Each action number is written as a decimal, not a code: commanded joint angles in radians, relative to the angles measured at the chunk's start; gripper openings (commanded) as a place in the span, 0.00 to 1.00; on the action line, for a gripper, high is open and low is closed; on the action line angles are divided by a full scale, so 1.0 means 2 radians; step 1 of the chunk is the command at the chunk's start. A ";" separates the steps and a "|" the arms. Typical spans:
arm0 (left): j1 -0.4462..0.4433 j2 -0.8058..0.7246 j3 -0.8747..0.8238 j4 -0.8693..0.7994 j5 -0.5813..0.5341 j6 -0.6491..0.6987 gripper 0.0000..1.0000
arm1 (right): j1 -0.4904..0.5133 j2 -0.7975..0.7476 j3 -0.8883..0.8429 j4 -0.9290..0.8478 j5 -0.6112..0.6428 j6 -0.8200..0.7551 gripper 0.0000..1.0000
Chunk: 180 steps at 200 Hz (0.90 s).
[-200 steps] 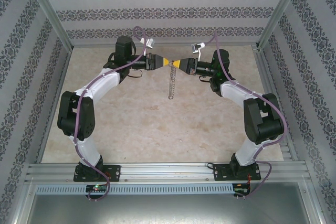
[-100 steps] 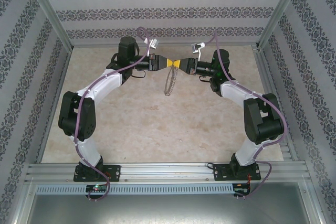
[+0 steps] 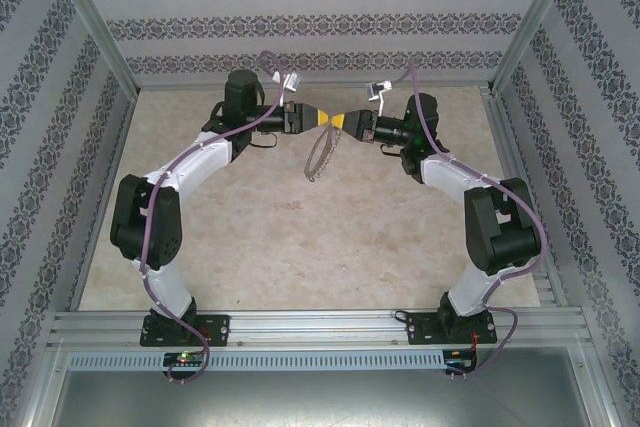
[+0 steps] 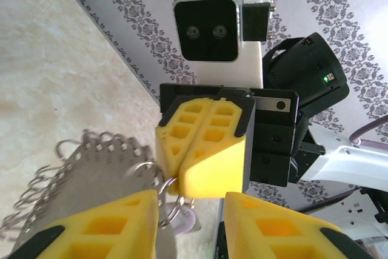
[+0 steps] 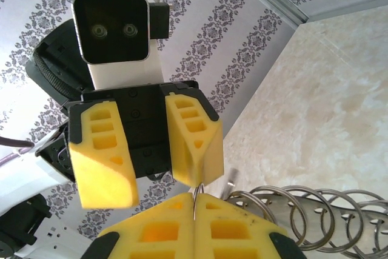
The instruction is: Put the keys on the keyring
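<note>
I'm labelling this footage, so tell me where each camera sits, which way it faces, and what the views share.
Top external: above and behind the bases, looking down on the table; left arm and right arm show whole.
Left wrist: on the left arm, facing the right pincer, shut on the keyring; own fingers below.
Right wrist: facing the open left pincer; own fingers shut below.
All three share the keyring.

Top camera high behind my bases, looking down over the whole bench (image 3: 300, 247), left wrist camera close up, facing my right jaws head-on, right wrist camera close up, facing my left jaws, all three sharing the keyring (image 4: 91, 168).
</note>
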<state>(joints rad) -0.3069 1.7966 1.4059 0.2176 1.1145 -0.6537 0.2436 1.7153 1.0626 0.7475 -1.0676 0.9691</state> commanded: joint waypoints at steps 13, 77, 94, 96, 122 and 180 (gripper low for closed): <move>0.008 -0.016 -0.006 0.026 -0.004 0.003 0.36 | -0.004 -0.017 0.009 0.024 -0.008 -0.006 0.00; 0.004 -0.001 -0.007 0.068 0.008 -0.030 0.37 | 0.002 -0.016 0.013 0.026 -0.005 -0.003 0.00; -0.001 0.002 -0.004 0.067 0.010 -0.031 0.37 | 0.003 -0.016 0.015 0.026 -0.006 -0.003 0.00; -0.001 0.002 -0.004 0.068 0.011 -0.031 0.37 | 0.004 -0.015 0.015 0.026 -0.006 -0.003 0.00; -0.007 0.007 -0.004 0.066 0.012 -0.031 0.37 | 0.004 -0.015 0.017 0.026 -0.005 -0.002 0.00; -0.014 0.013 -0.005 0.069 0.014 -0.033 0.37 | 0.005 -0.016 0.017 0.026 -0.004 -0.002 0.00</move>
<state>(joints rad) -0.3237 1.8088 1.3964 0.3008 1.1191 -0.7120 0.2401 1.7149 1.0634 0.7483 -1.0676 0.9691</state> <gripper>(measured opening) 0.369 0.064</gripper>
